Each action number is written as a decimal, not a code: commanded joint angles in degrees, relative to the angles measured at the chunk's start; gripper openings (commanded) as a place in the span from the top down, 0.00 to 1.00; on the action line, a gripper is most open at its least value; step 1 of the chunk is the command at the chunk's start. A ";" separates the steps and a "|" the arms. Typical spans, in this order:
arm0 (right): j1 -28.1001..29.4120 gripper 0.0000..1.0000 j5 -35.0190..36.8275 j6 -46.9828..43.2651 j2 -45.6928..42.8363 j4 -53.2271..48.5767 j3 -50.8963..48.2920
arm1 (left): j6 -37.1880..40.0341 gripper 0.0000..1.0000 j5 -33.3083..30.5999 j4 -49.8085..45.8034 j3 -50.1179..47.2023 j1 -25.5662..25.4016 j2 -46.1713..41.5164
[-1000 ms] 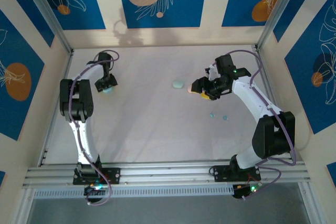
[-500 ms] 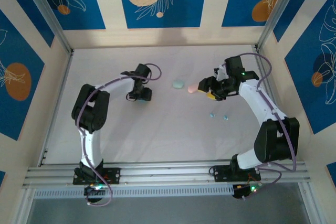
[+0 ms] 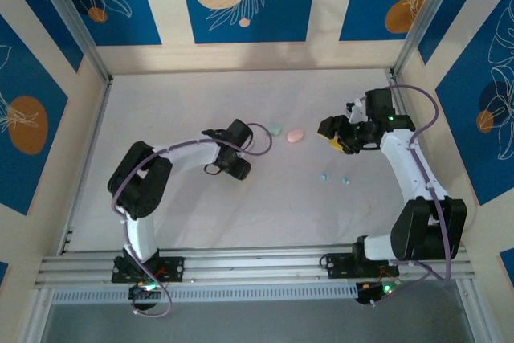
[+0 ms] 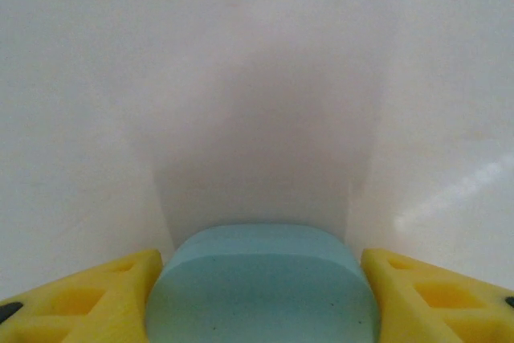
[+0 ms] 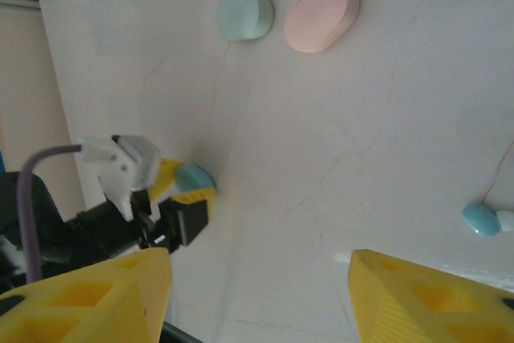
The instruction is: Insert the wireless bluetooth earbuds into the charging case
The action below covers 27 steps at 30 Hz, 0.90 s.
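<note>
While the left claw (image 4: 261, 264) pinches the light blue case (image 4: 261, 299), the right claw (image 3: 330, 136) is wide and empty, with the tiny blue earbuds (image 3: 325, 175) just below it.

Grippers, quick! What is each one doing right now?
Left gripper: closed on the light blue case.
Right gripper: open, holding nothing.

table (image 3: 241, 222) bare between pink case (image 3: 295, 135), earbuds (image 3: 325, 175)
</note>
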 commanded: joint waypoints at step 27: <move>-3.08 0.40 -4.11 0.40 -2.52 -0.18 -1.70 | -27.00 0.00 -3.22 -5.60 1.46 -10.79 -10.14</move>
